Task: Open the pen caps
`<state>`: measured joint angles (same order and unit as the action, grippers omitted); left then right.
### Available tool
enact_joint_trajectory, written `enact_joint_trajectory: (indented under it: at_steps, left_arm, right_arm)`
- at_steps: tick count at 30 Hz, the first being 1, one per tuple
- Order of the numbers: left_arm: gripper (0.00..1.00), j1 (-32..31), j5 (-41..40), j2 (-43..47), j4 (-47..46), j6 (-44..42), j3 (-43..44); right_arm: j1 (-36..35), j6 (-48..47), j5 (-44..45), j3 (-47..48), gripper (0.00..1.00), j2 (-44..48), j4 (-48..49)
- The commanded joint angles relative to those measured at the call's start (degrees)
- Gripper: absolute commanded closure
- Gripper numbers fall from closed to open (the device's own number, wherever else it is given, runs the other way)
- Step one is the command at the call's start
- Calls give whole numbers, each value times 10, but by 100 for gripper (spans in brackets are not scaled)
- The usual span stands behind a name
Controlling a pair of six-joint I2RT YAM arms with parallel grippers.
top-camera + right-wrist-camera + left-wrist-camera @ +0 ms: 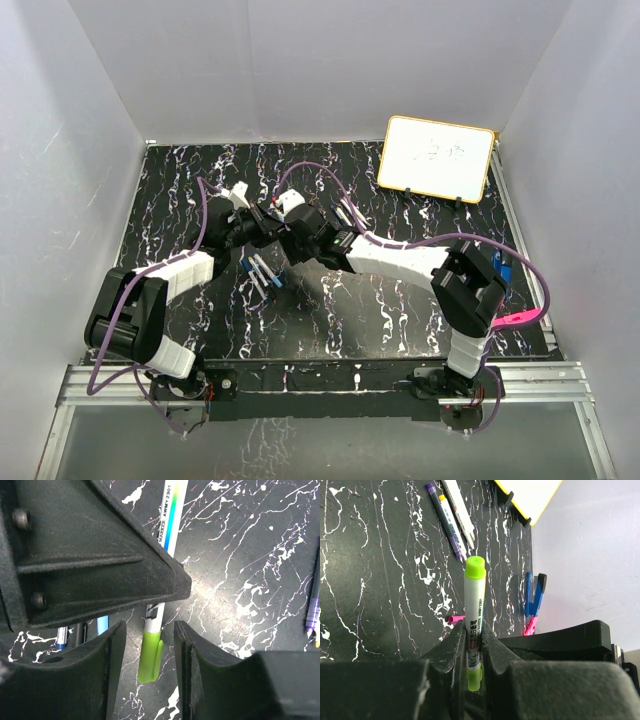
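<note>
The left claw (pixel 472 635) is shut tight on a pen (pixel 474 605), pinching its white middle. The right claw (pixel 150 630) is partly wide and sits around the pen's green cap (pixel 150 652), one finger on each side, not touching it yet. The pen looks light, hard and a bit slippery. I think the best place to pinch is the fat middle of the cap, then pull straight off. More pens (pixel 458 510) lie loose on the bench (pixel 380 580). No box or cup shows anywhere
</note>
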<state>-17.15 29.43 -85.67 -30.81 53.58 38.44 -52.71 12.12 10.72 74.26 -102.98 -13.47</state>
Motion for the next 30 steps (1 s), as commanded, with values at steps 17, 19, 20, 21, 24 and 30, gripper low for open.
enact_joint_trajectory:
  at_steps: [17,19,20,21,24,30]
  left_arm:
    - [100,-6,-79,-9,7,8,46]
    - [100,-5,-97,-20,5,11,52]
    - [100,-4,-106,-25,2,12,54]
    - [100,-4,-123,-29,2,14,57]
    - [100,1,-151,-42,-3,14,71]
    - [100,16,-172,-83,-13,16,111]
  right_arm:
    - [7,1,-14,12,100,10,2]
    - [7,2,-16,1,100,18,-3]
    - [7,4,-17,-7,100,25,-6]
    - [7,6,-18,-16,100,28,-9]
    - [7,16,-20,-46,100,63,-13]
    - [7,28,-16,-101,100,108,-18]
